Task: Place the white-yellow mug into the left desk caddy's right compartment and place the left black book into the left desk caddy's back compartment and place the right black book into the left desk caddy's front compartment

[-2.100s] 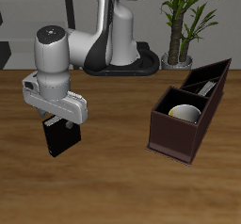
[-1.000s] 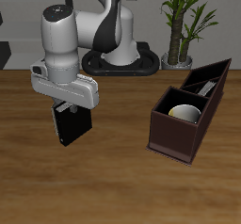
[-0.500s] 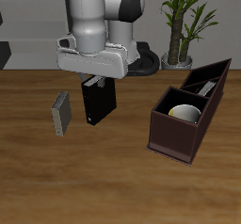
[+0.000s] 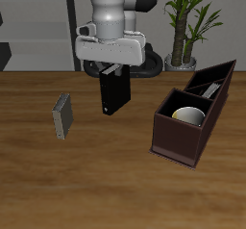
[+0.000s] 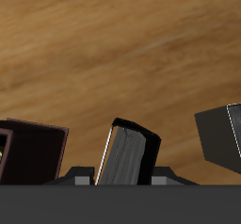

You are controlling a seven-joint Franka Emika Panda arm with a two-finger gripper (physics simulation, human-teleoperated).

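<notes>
My gripper (image 4: 110, 73) is shut on the right black book (image 4: 113, 94), which hangs upright above the table between the grey book and the left desk caddy (image 4: 179, 141). The wrist view shows this book (image 5: 126, 156) end-on between my fingers (image 5: 83, 175), with the dark caddy (image 5: 30, 152) off to one side. The white-yellow mug (image 4: 188, 115) sits in the caddy's large square right compartment. Another black book (image 4: 213, 86), the left black book, leans in one of the narrow slots farther back.
A grey patterned book (image 4: 63, 115) stands on the table away from the caddy; it is also in the wrist view (image 5: 222, 138). A potted plant (image 4: 186, 21) stands behind the caddy, beside the robot's base (image 4: 135, 62).
The arm has lifted the black book and carried it across the table toward the caddy. The grey patterned book, hidden behind the arm before, now shows.
</notes>
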